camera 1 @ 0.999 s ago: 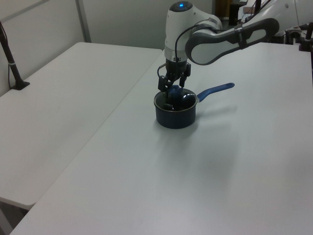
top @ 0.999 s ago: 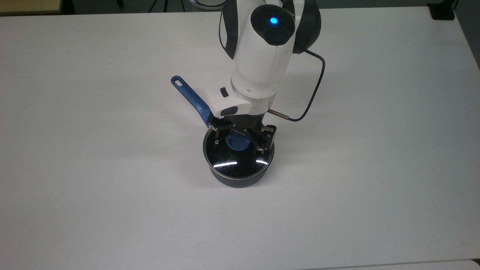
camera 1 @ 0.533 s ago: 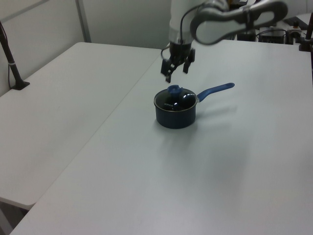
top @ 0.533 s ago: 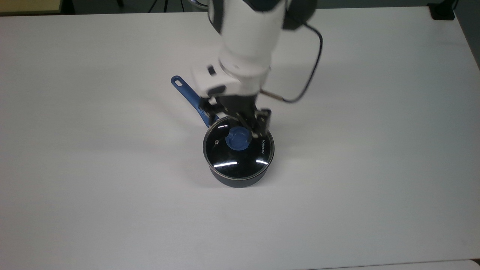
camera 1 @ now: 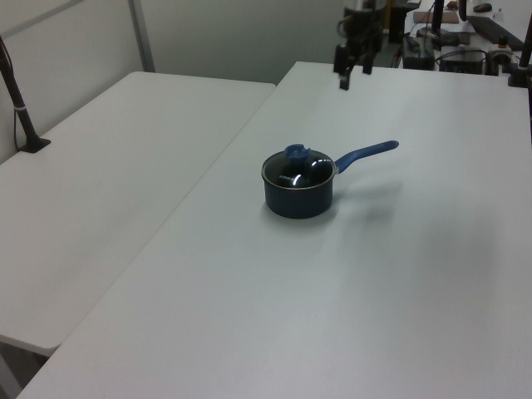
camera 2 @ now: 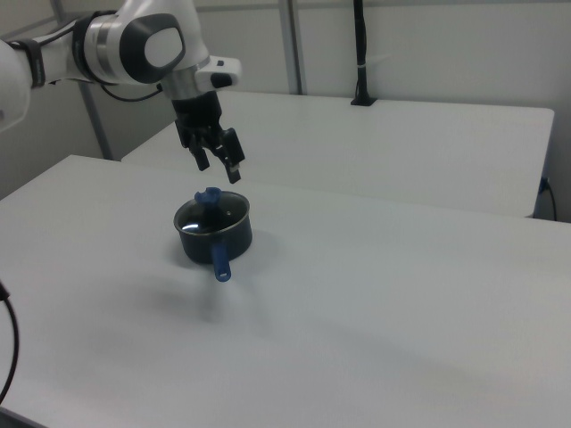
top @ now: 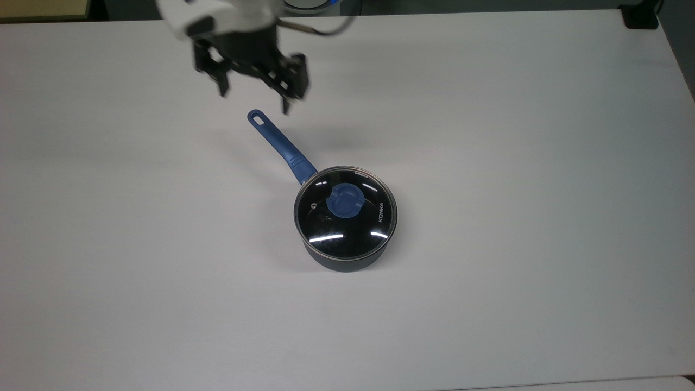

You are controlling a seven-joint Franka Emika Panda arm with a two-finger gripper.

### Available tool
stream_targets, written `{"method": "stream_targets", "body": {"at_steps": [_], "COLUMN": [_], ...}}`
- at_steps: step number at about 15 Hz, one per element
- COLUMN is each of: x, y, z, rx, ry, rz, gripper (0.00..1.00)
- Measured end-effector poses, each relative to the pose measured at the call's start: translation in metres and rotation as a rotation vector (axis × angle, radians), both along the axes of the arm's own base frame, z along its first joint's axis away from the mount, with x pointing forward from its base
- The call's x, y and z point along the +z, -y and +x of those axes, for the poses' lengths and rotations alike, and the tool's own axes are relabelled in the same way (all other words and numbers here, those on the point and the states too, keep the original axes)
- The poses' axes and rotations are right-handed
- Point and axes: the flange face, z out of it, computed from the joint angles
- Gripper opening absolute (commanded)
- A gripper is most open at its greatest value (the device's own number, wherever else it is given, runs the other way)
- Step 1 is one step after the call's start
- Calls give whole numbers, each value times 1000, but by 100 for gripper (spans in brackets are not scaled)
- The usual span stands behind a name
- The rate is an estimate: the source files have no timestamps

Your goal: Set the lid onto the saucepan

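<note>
The lid is sitting on the saucepan mid-frame, and the empty gripper, fingers spread apart, is hanging upper left, so nothing looks left to do.

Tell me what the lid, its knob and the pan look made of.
Lid: clear glass, glossy, with light streaks, inside a thin bright rim, likely steel. Knob: matte blue, probably plastic. Pan: dark body with a dull sheen, likely coated metal.
</note>
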Motion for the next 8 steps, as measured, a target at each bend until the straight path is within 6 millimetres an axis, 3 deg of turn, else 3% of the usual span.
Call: {"method": "stream_targets", "body": {"at_steps": [3,8], "x": [15,15], "y": [21,15], "z": [-16,-24], "rx": [24,48], "ry": [7,0], "rz": [9,11], "gripper": [100,100]}}
